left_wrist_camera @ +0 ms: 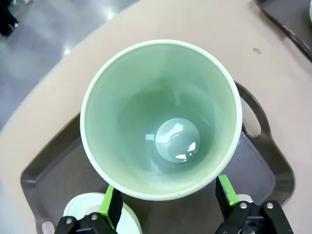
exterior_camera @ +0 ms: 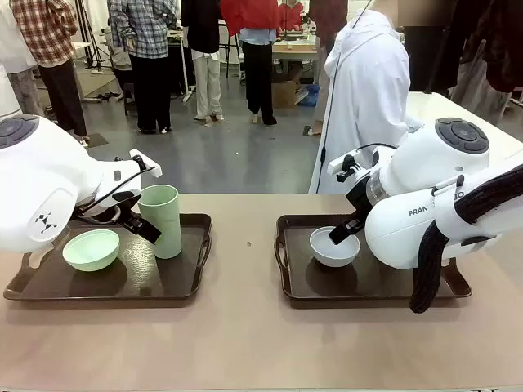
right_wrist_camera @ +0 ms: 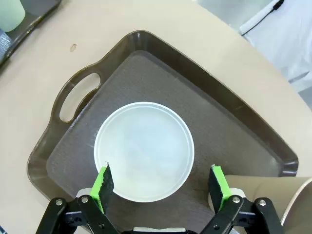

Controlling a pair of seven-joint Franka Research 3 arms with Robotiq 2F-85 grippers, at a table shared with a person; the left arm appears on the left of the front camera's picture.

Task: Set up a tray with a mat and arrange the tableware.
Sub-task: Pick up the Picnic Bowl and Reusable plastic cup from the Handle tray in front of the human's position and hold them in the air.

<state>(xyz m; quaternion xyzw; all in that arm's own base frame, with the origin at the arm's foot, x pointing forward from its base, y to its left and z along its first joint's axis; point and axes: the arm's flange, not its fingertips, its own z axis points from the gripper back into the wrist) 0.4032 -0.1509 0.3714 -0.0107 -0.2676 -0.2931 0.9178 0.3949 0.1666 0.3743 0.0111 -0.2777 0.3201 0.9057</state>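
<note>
matte pale green cup, upright

The tall pale green cup has smooth, matt walls, with small bright glints on its round bottom; whether it is plastic or ceramic is hard to tell. The pale green round bowl and the white round bowl look plain and matt. The dark brown plastic tray has a smooth, faintly shiny rim and a finely grained floor. The tan tabletop is smooth and matt. The white arm shells are glossy hard plastic.
</note>
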